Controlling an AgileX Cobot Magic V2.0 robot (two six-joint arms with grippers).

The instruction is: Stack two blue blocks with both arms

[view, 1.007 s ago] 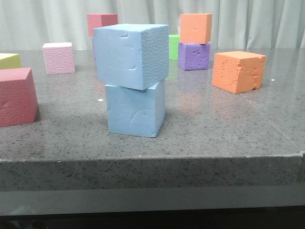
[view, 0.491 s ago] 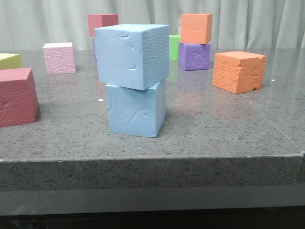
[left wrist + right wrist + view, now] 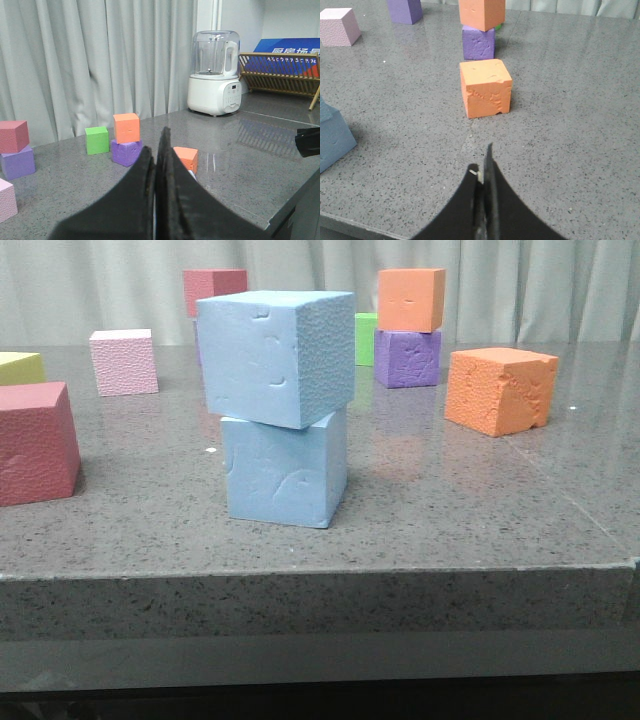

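Upper blue block (image 3: 275, 355) rests on lower blue block (image 3: 283, 470), counter (image 3: 450, 510) centre; orange cube (image 3: 500, 390) at 3 o'clock. Stack looks done. Left gripper (image 3: 156, 165), right gripper (image 3: 482, 182) both pressed together, empty, apart from stack.

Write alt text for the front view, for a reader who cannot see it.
Two sky-blue foam blocks stand stacked near the front edge of a grey speckled table, the upper block twisted slightly and overhanging the lower block. Around them sit other foam cubes: a dark red cube at left, a scuffed orange cube at right, and an orange-on-purple stack behind. No arm is visible.
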